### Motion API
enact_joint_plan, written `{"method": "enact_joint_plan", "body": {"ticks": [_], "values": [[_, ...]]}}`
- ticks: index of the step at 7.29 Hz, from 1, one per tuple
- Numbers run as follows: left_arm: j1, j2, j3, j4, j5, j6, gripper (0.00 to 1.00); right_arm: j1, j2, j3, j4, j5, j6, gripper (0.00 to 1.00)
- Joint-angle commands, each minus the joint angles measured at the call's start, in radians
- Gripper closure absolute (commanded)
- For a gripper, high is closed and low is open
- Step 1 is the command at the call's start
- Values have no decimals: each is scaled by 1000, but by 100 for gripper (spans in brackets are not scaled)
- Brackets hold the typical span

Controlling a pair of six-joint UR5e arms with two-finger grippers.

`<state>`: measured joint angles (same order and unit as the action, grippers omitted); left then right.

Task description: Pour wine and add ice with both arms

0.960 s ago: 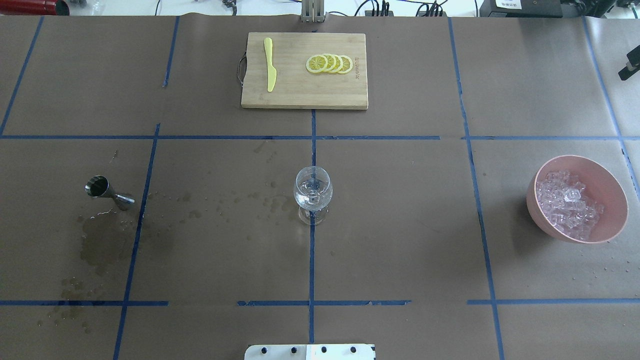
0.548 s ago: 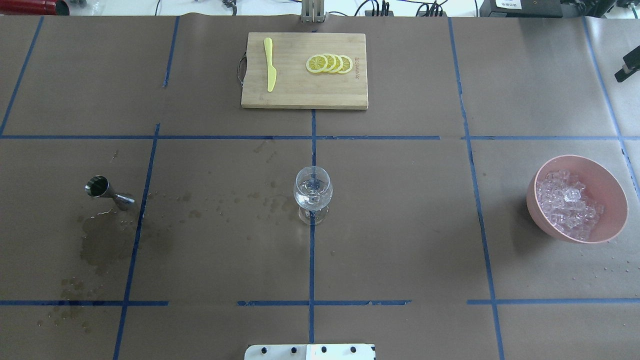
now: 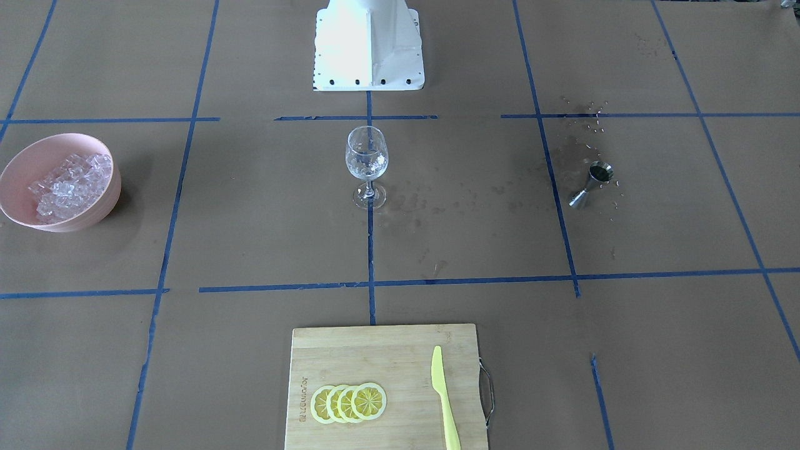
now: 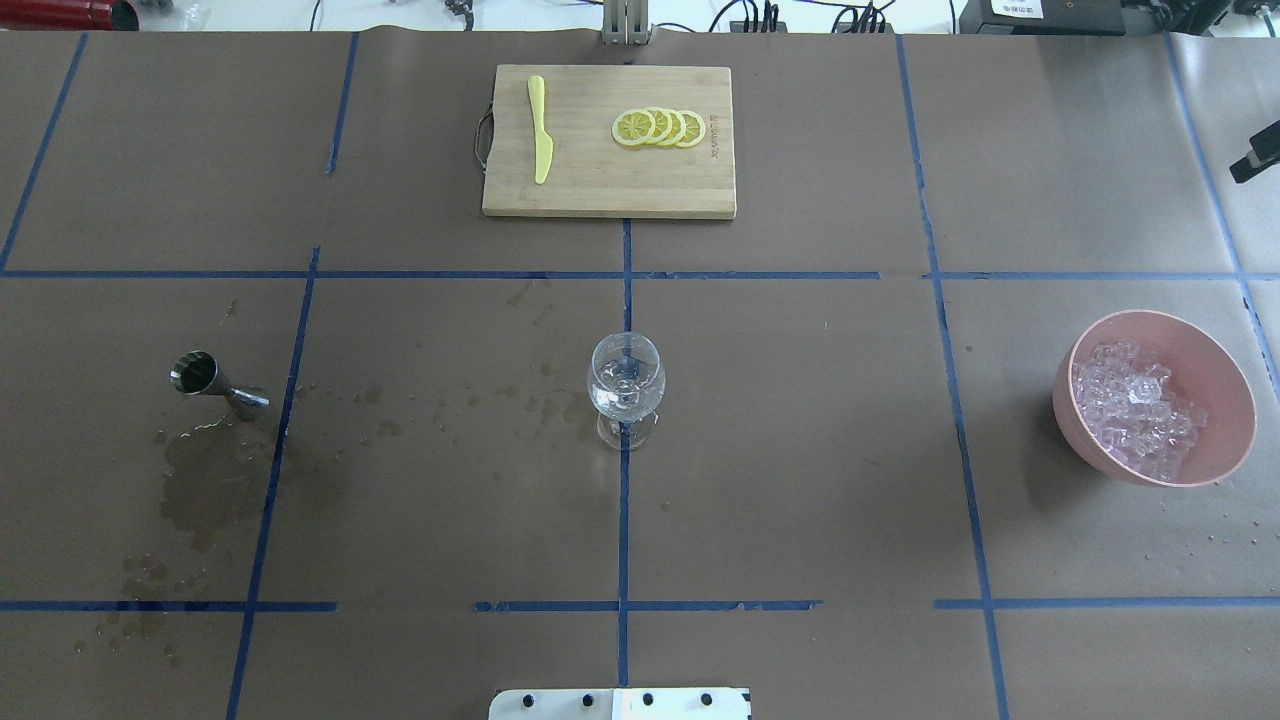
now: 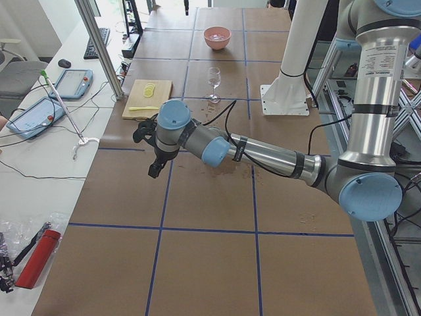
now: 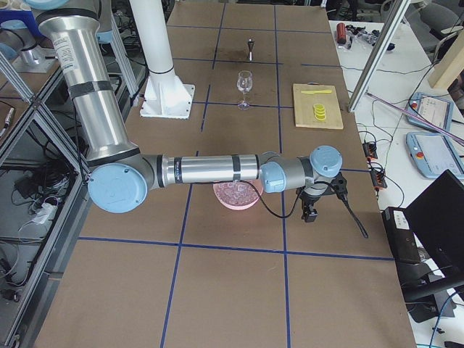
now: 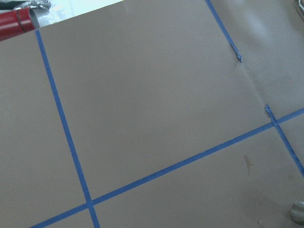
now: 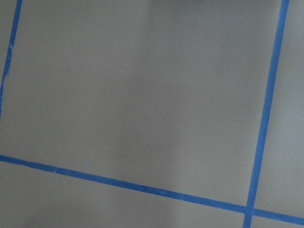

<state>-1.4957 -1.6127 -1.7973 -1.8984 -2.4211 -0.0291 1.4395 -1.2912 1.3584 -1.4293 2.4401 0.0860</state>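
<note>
A clear stemmed glass [image 4: 626, 388] stands at the table's middle, also in the front view [image 3: 367, 161], with clear whitish content in its bowl. The ice [image 4: 1135, 408] fills a pink bowl [image 4: 1225, 435] at the right. Dark wet marks of wine [image 4: 210, 490] stain the paper beside a steel jigger [image 4: 215, 384]. My left gripper [image 5: 155, 170] hangs over bare paper far left of the jigger; it is open. My right gripper [image 6: 310, 214] hangs beyond the bowl, a black tip of it showing at the overhead view's right edge [image 4: 1254, 160]; its jaws are open.
A bamboo cutting board [image 4: 610, 185] at the far middle carries a yellow knife [image 4: 540, 130] and lemon slices [image 4: 660, 128]. The white pedestal [image 3: 369, 47] stands at the near edge. A red cylinder [image 7: 14, 23] lies off the paper at the far left.
The black tip of my right gripper at the overhead view's right edge has slid a little toward the near side. Glass, jigger, bowl and board have not moved.
</note>
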Motion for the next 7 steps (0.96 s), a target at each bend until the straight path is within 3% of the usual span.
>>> {"method": "enact_joint_plan", "body": {"ticks": [1,2,4,6,7], "values": [[49,10,-16,-190,-85,-62,5,-1,-8,10,1,2,1,0],[111,11,-16,-366,-58,-268,4,-1,-8,4,1,2,1,0],[242,120,-10,-607,154,-377,0,-1,-11,15,1,5,3,0],[387,282,-5,-955,305,-565,0,-1,-17,36,1,11,3,0],[467,318,-5,-1025,379,-624,0,-1,-17,36,1,11,3,0]]}}
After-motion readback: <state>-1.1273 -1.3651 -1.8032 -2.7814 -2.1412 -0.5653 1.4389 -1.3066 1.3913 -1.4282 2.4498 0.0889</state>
